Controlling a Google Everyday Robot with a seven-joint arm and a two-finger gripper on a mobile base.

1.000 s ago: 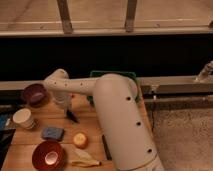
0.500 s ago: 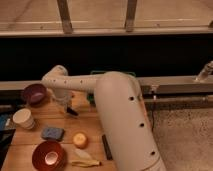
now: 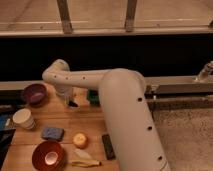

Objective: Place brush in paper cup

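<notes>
At the back-left of the desk (image 3: 65, 122), the end effector (image 3: 68, 101) is held low over the wood, pointed down, just right of the purple bowl (image 3: 34, 93). Its jaws are closed down narrow. A short dark piece is seen sticking out at its lower right; this is read as the brush (image 3: 73, 104). Only that end is visible. Whether it is clamped or just touched cannot be told, nor whether its tip rests on the desk.

The white arm (image 3: 125, 115) is reached in from the right foreground and bent back to the left, so much of the desk's right side is covered by it. A green object (image 3: 92, 97) is partly hidden behind the arm, just right of the end effector.

The paper cup (image 3: 23, 119) is stood upright near the left edge, in front of the purple bowl and apart from the end effector, down and to the left of it. What it contains cannot be made out.

Nearer the front, a blue sponge (image 3: 52, 133) is laid flat, with an orange round item (image 3: 80, 139) to its right. A black bar (image 3: 108, 146) is laid beside that, close to the arm. The red bowl (image 3: 48, 155) is placed at the front edge, with a pale yellow item (image 3: 85, 162) just to its right.
</notes>
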